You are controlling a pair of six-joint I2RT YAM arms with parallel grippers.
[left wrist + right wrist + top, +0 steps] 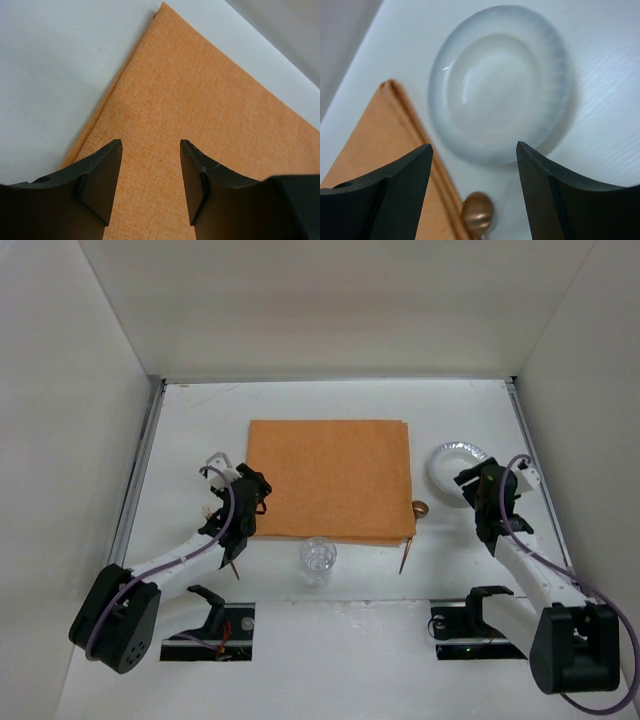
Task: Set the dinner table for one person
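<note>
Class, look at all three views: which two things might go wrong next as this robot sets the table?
The right gripper, open and aimed at the plate, might nudge the spoon lying close by at the mat corner. The glass stands upright between the arms just off the mat's near edge; a sweeping arm may topple it.

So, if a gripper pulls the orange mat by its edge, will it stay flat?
Probably not: the orange mat shows a woven cloth texture and doubled layers along its edge, so it is likely floppy and a pinched edge would sag. It looks thin and light, so a push may wrinkle it rather than slide it.
</note>
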